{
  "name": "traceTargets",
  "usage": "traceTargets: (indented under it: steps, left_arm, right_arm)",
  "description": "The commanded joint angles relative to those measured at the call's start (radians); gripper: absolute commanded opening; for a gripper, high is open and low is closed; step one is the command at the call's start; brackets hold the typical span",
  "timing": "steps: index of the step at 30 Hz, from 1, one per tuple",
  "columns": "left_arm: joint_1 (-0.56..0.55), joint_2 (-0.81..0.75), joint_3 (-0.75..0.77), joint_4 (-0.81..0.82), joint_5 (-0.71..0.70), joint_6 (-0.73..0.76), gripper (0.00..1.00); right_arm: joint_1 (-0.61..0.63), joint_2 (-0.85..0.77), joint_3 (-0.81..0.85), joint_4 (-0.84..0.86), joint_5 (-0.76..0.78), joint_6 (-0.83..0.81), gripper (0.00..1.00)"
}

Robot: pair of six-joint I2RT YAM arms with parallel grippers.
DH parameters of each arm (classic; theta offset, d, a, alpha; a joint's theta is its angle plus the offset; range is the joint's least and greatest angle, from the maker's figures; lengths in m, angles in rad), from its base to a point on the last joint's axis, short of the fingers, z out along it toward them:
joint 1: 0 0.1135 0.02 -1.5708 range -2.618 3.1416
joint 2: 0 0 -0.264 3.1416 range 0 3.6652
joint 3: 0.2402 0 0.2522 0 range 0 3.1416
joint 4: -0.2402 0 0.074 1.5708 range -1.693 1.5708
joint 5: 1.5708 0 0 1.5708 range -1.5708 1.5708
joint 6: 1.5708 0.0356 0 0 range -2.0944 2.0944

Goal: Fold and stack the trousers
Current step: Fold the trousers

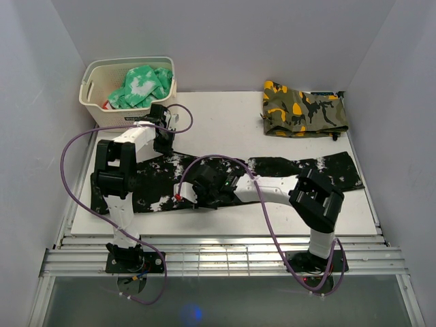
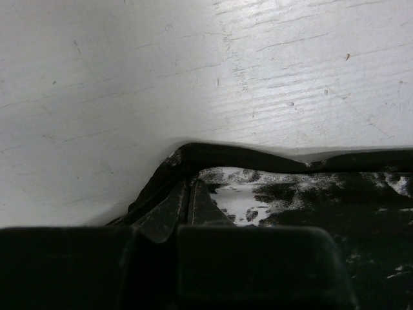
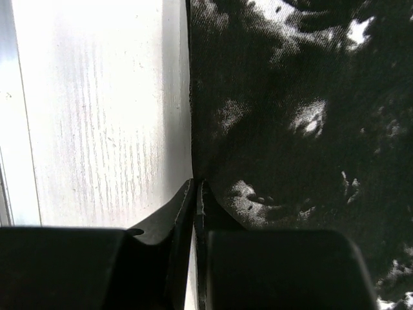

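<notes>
The black trousers [image 1: 286, 170] with white speckles lie stretched out flat across the table from left to right. My left gripper [image 1: 163, 142] is at their far edge near the left end. In the left wrist view it [image 2: 188, 194] is shut on the raised edge of the trousers [image 2: 322, 194]. My right gripper [image 1: 185, 194] is at the near edge, left of the middle. In the right wrist view it [image 3: 195, 187] is shut on the straight edge of the trousers [image 3: 290, 97], with bare table to its left.
A white basket [image 1: 92, 95] holding a green-and-white garment [image 1: 143, 85] stands at the back left, just behind my left gripper. A folded camouflage garment [image 1: 303, 109] lies at the back right. Metal rails [image 1: 218, 255] run along the near table edge. White walls enclose three sides.
</notes>
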Motion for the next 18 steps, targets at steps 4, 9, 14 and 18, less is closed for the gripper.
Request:
traceTargets:
  steps: [4,9,14,18]
  left_arm:
    - [0.024,-0.025,-0.011,0.031,0.095,0.088,0.36]
    - [0.038,-0.215,0.020,-0.001,0.192,0.134,0.88]
    - [0.116,-0.370,0.044,-0.110,0.316,0.158,0.98]
    - [0.231,-0.426,-0.035,-0.238,0.473,0.201,0.98]
  right_arm:
    - [-0.018,0.000,0.055,-0.034,0.001,0.034,0.46]
    - [-0.195,-0.088,0.127,-0.104,-0.098,0.094,0.98]
    - [-0.451,-0.206,0.126,-0.213,-0.269,0.157,0.96]
    - [-0.573,-0.235,0.069,-0.290,-0.333,0.156,1.00]
